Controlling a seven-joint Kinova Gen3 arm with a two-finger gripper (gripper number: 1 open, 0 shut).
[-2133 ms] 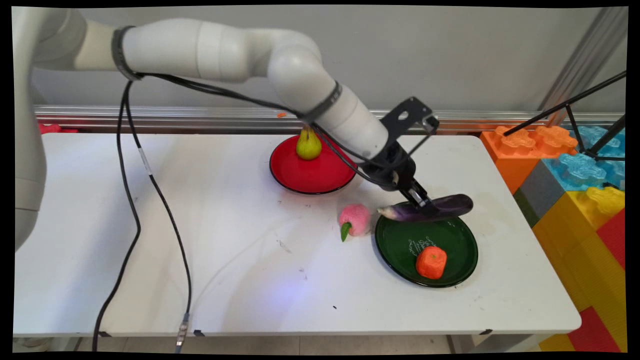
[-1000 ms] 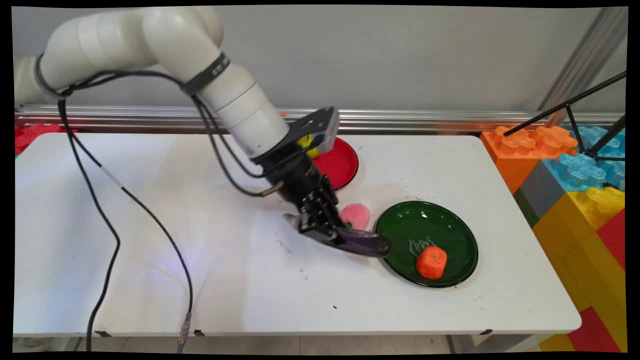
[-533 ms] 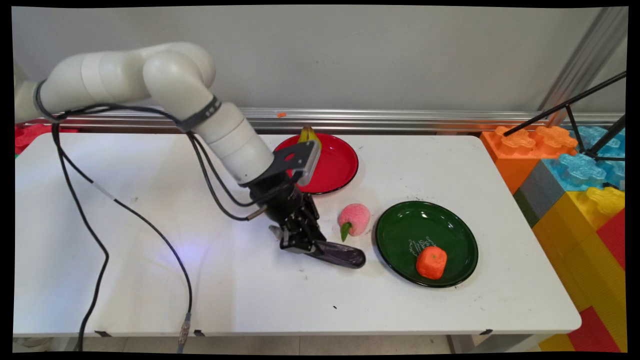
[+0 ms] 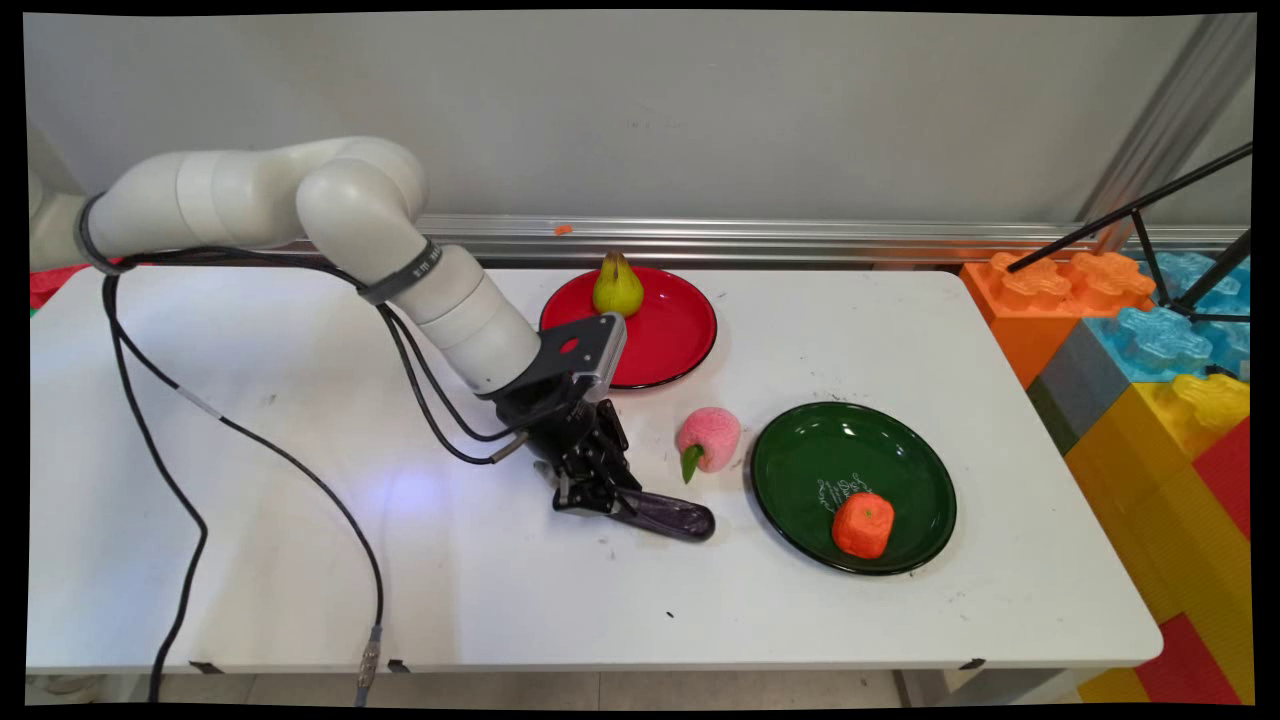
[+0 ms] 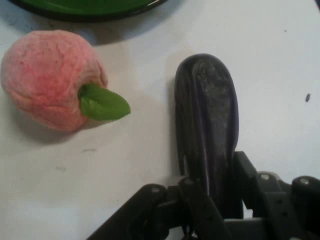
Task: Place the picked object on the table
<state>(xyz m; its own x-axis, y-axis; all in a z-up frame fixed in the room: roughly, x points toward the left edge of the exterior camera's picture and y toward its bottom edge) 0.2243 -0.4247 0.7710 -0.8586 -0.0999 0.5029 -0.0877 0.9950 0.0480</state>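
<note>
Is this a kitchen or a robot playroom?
Probably a robot test room, not a kitchen: a robot arm works at a bare white table with toy fruit, and giant colored building blocks stand beside it.

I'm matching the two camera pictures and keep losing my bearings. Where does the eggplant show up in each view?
Main view: the eggplant lies low at the table's middle, held by the gripper, left of the green plate.
Hand view: the eggplant runs up from the gripper at bottom centre-right.
Shared landmark: the peach, just beyond the eggplant in the main view, sits upper left in the hand view.
</note>
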